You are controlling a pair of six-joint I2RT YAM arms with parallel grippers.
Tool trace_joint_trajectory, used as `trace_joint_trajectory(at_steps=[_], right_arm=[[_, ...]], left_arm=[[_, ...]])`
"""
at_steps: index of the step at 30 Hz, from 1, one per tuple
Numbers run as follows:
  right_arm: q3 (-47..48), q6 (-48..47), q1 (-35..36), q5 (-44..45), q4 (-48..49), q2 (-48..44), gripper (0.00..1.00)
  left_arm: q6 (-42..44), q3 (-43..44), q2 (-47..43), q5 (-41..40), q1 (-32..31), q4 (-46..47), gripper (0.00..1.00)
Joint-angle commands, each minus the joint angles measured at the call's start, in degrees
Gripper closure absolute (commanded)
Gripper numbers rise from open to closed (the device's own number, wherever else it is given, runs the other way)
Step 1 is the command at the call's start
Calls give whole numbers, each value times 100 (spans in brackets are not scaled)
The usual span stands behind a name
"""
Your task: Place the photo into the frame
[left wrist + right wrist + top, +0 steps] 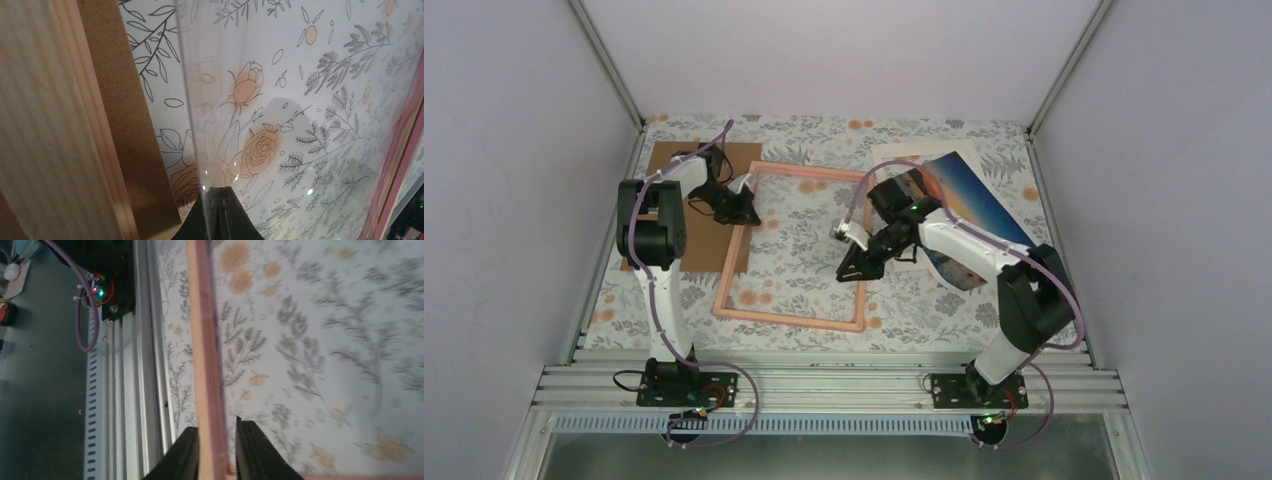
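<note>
Here, right fingers [255, 450] above frame [205, 340] edge, floral cloth [325, 365] beside

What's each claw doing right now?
Left claw: closed, apparently pinching the edge of a clear sheet.
Right claw: moving in the air above the pink frame, nearly closed.

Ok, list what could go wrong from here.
1. The right gripper is moving above the frame's thin rail; a skewed squeeze could twist or drag the frame.
2. The left gripper seems to pinch a clear sheet by its edge; it may slip or flex.
3. The photo lies partly under the right arm, which could brush it askew.
</note>
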Motion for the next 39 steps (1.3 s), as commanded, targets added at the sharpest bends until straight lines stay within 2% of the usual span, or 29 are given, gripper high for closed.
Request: trace_joint_trajectory(at_steps=[1, 4, 10, 26, 39], right_arm=[[116, -190, 421, -144, 258, 538, 86], [1, -229, 567, -52, 462, 687, 92], [-168, -415, 816, 339, 610, 885, 95], [-431, -306, 1030, 1387, 1000, 1353, 96], [-732, -272, 1032, 1818, 1198, 1459, 96]], left_arm=[[-132, -37, -149, -74, -39, 45, 98], [-137, -38, -155, -72, -41, 55, 98], [-104, -37, -139, -92, -44, 62, 98], [-108, -135, -112, -32, -50, 161, 98], [-196, -274, -120, 13, -95, 368, 97]])
